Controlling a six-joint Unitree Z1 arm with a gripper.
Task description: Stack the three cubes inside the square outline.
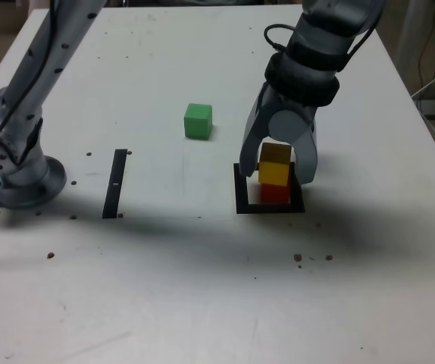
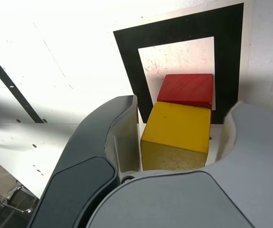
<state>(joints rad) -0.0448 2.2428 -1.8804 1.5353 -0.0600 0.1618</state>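
Two cubes stacked inside the square outline [image 1: 243, 204]: yellow cube [image 1: 274, 173] on top of red cube [image 1: 274, 192]. Gripper [image 1: 280, 155] is over them, jaws apart on either side of yellow, gap visible in the wrist view. Green cube [image 1: 198, 121] sits on the table [image 1: 149, 303], between outline and black strip [image 1: 115, 183].

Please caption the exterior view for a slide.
Gripper around the yellow cube, green cube standing apart.

And here's the white counter [image 1: 149, 280], speckled with dark spots [image 1: 298, 258], a soft shadow stretching across it, while pale cables [image 1: 434, 129] trail past the exterior view's right edge.
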